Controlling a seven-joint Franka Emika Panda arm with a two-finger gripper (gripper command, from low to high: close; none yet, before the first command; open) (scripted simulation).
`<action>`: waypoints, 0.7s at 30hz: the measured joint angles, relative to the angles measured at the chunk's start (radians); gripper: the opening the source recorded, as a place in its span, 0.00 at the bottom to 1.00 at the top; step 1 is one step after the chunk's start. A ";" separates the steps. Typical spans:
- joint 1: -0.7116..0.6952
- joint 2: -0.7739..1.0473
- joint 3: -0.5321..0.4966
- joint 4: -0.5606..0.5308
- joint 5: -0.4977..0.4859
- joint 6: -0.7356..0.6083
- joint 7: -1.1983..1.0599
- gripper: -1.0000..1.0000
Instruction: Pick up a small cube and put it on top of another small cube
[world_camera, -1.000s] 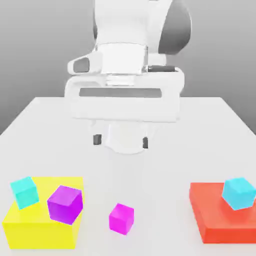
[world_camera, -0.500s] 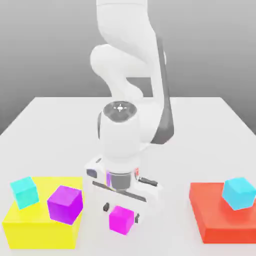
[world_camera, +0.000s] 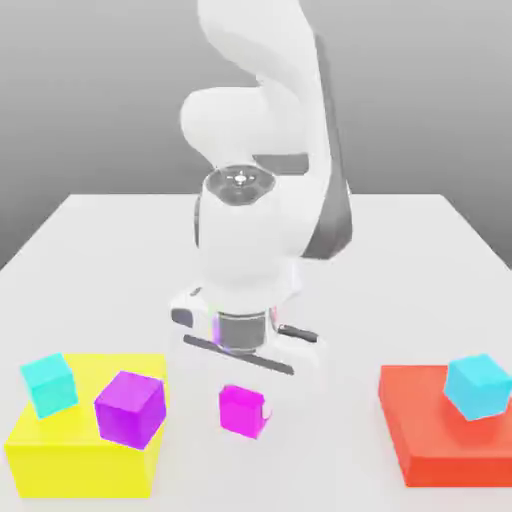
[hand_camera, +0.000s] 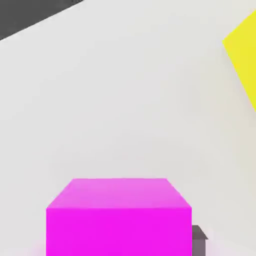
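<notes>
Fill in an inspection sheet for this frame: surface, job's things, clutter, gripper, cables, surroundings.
Surface: white table, flat, bare in the middle.
Job's things: magenta cube under the gripper, between the two blocks; larger cyan cube tilted on the red block at the exterior view's right.
Clutter: yellow block at the exterior view's left, carrying a purple cube and a smaller cyan cube.
Gripper: gripper down around the magenta cube; finger state cannot be judged.
Cables: nothing seen.
Surroundings: plain grey backdrop.
</notes>
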 joint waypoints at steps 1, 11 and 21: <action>0.019 -0.009 0.014 0.009 0.007 -0.016 0.019 0.00; 0.212 -0.080 0.118 0.105 0.039 -0.175 0.247 0.00; 0.403 -0.131 0.212 0.202 0.014 -0.330 0.518 0.00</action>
